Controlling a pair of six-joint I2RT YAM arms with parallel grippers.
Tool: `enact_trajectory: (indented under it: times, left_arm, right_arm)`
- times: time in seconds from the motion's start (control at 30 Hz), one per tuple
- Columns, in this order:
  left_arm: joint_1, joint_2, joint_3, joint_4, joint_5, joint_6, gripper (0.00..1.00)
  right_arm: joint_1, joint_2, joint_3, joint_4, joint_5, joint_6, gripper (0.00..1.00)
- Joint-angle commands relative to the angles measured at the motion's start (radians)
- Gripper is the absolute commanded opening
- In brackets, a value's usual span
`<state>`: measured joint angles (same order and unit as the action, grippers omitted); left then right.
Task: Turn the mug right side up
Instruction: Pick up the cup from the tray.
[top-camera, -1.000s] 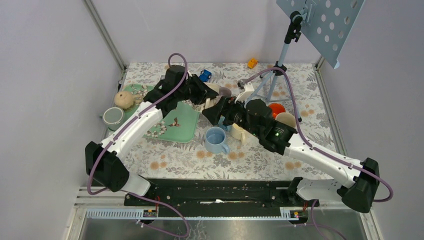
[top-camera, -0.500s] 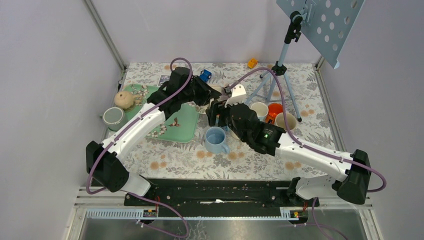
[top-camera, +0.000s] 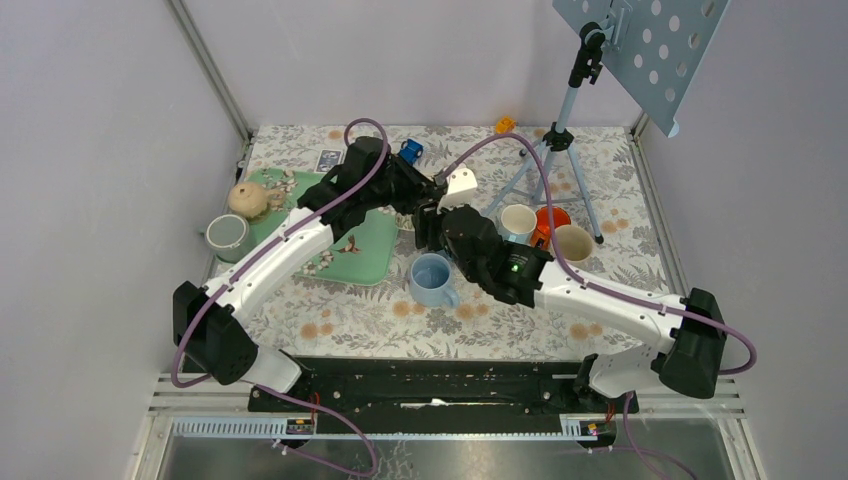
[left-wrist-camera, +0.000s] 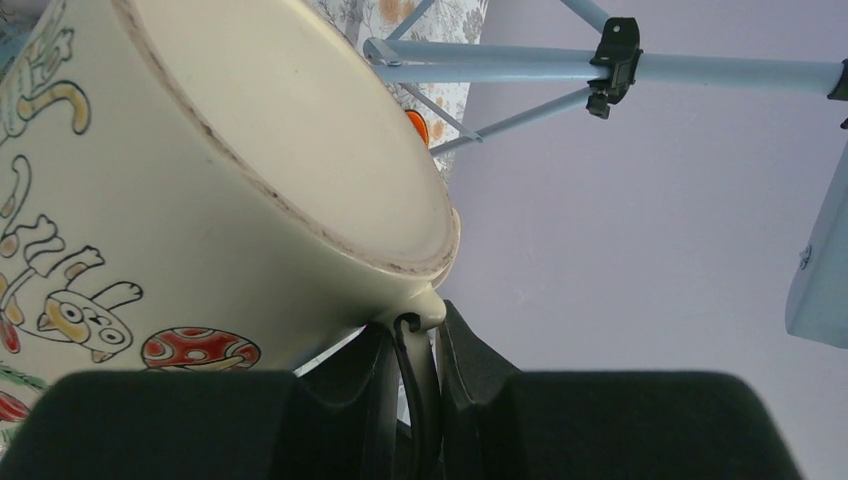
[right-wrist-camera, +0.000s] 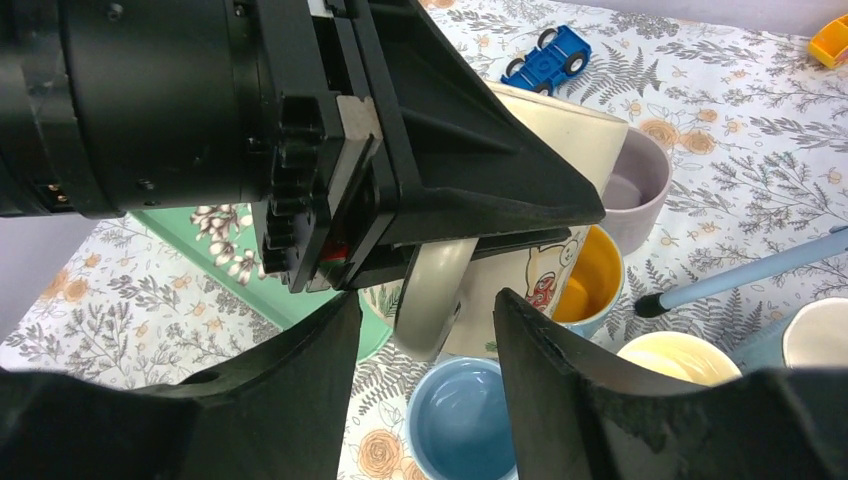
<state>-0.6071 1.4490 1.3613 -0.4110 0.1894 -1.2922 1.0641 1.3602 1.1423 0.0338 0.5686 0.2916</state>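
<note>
The mug (left-wrist-camera: 200, 180) is cream with cartoon animals and red mushrooms. It hangs tilted above the table, and its base shows as a pale patch (top-camera: 461, 183) in the top view. My left gripper (left-wrist-camera: 412, 335) is shut on the mug's handle (left-wrist-camera: 428, 385). My right gripper (right-wrist-camera: 425, 310) has come in under the left one. Its fingers (right-wrist-camera: 290, 380) stand either side of the same handle (right-wrist-camera: 432, 295), with a gap on each side, so it is open. The mug's mouth is hidden.
Beneath the grippers stands a blue mug (top-camera: 432, 278). A yellow-lined mug (right-wrist-camera: 590, 275) and a lilac mug (right-wrist-camera: 635, 190) sit behind it. Cream, orange and beige mugs (top-camera: 552, 217) cluster by the tripod stand (top-camera: 555, 140). A green tray (top-camera: 365, 245) lies to the left, and a blue toy car (top-camera: 410, 151) sits at the back.
My right gripper has swung left and in toward the held mug, and its jaws have narrowed around the handle. The left arm has shifted the mug slightly right.
</note>
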Motion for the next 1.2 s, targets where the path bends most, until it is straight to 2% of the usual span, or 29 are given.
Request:
enact_trajectory:
  times: [0.0, 0.17, 0.37, 0.67, 1.17]
  left_arm:
    - [-0.011, -0.055, 0.079, 0.15, -0.021, -0.027, 0.0]
    - [-0.015, -0.069, 0.068, 0.15, -0.028, -0.03, 0.0]
    - [-0.018, -0.076, 0.064, 0.15, -0.036, -0.034, 0.0]
    - [-0.019, -0.063, 0.079, 0.151, -0.033, -0.022, 0.0]
    - [-0.019, -0.003, 0.103, 0.178, 0.024, 0.09, 0.01]
  right_arm:
    - [0.007, 0.022, 0.054, 0.029, 0.067, -0.015, 0.58]
    - [0.008, 0.035, 0.054, 0.037, 0.09, -0.017, 0.55]
    - [0.008, 0.044, 0.04, 0.051, 0.108, -0.013, 0.41]
    - [0.008, 0.021, 0.045, 0.052, 0.117, -0.047, 0.01]
    - [0.008, -0.082, 0.07, -0.026, 0.072, -0.069, 0.0]
